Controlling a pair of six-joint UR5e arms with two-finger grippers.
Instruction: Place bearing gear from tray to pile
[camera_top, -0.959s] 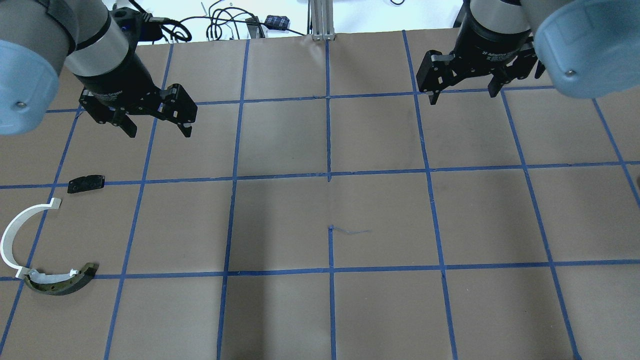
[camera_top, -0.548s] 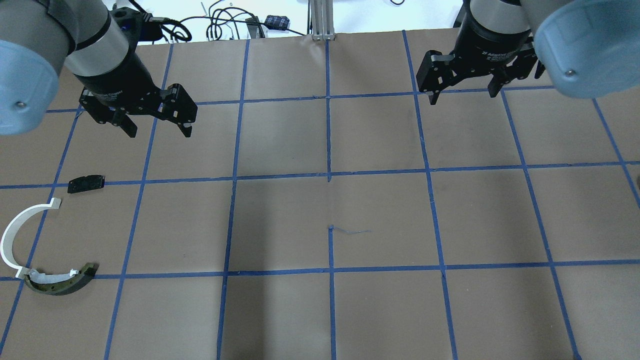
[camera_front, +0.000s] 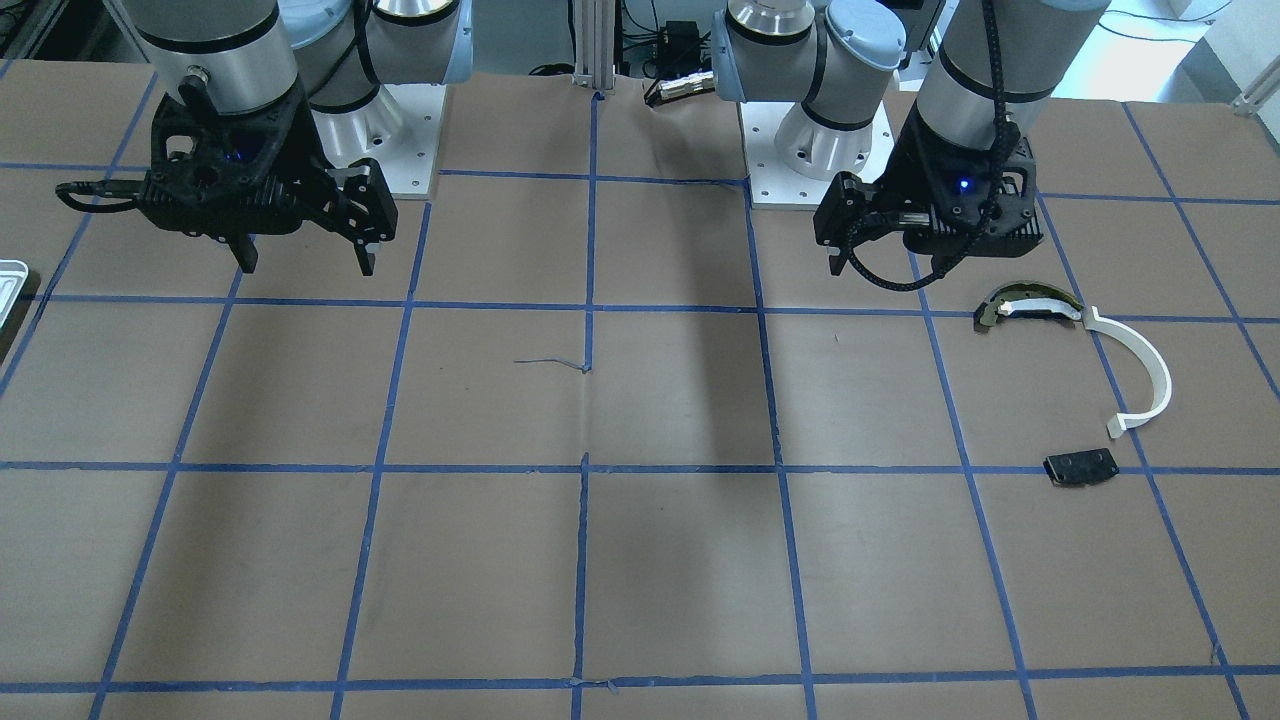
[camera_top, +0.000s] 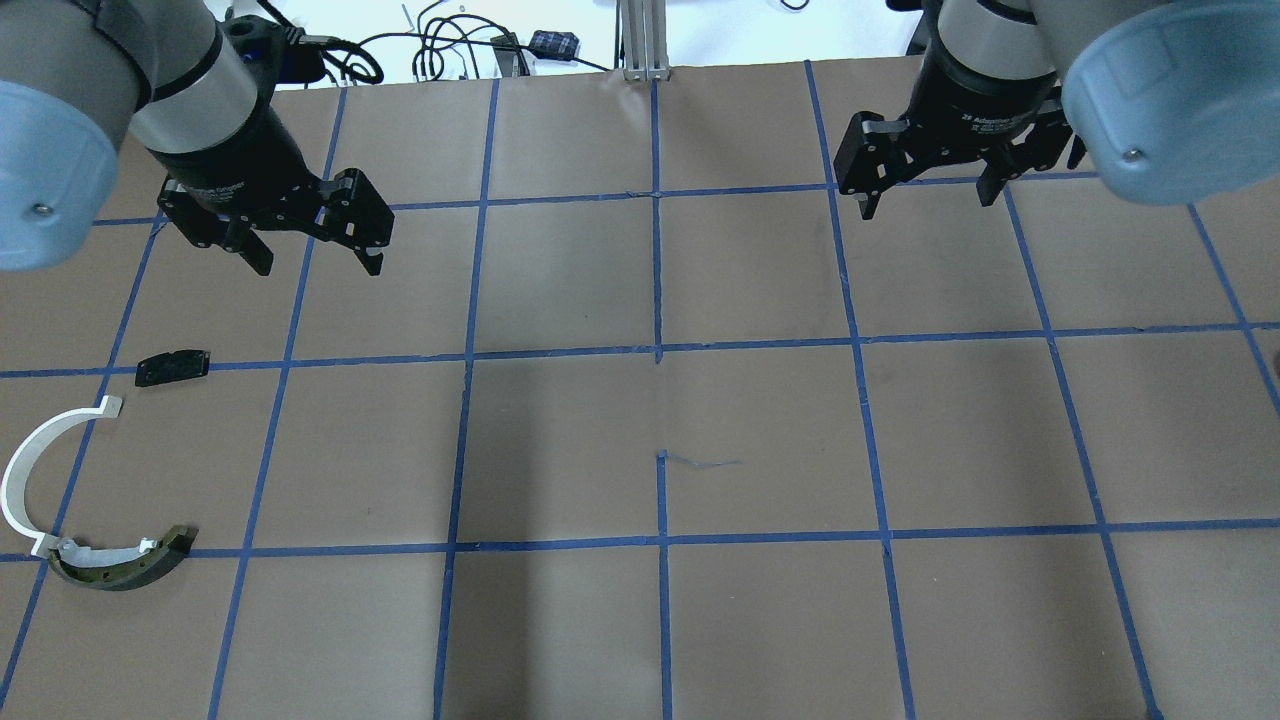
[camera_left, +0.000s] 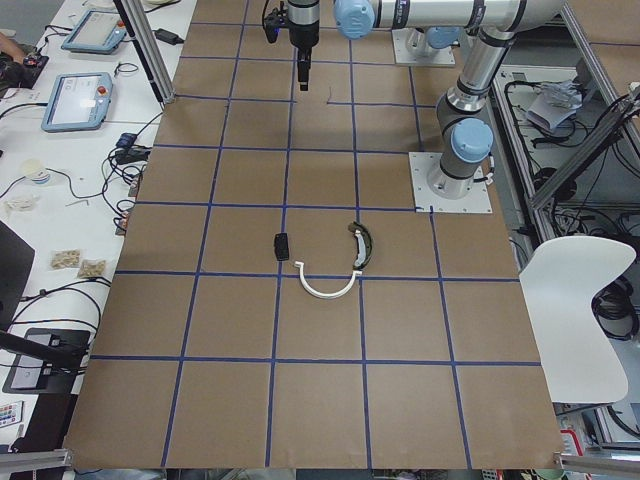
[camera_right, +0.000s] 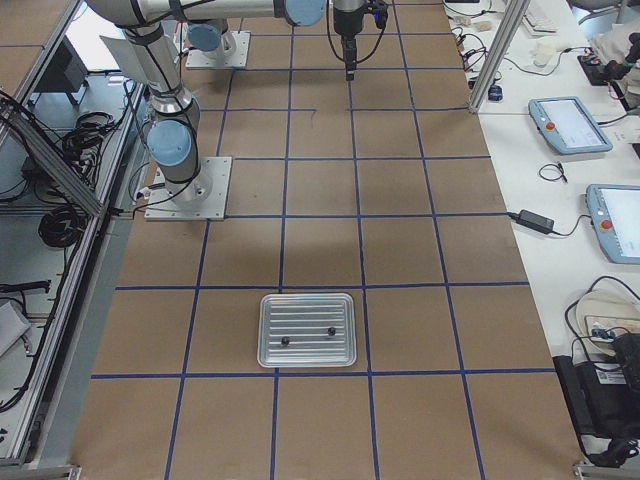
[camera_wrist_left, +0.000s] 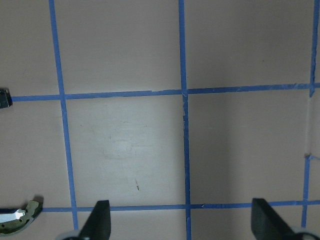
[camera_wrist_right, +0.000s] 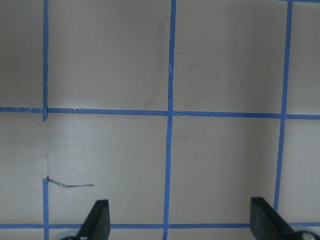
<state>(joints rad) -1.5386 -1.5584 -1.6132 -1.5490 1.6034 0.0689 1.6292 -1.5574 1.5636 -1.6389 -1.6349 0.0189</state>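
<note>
Left gripper (camera_top: 320, 262), upper left of overhead view: fingers apart, empty. Right gripper (camera_top: 928, 200), upper right: fingers apart, empty. Tray (camera_right: 307, 312), lower centre of right-side view, holds two small dark parts (camera_right: 286, 341), too small to identify. Pile (camera_top: 60, 422), lower left overhead: white arc (camera_top: 10, 490) touches dark curved piece (camera_top: 122, 572).

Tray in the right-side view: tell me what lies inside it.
Two small dark parts lie apart on the ribbed floor of the tray, too small to identify. Nothing covers the tray, so nothing inside is hidden.
</note>
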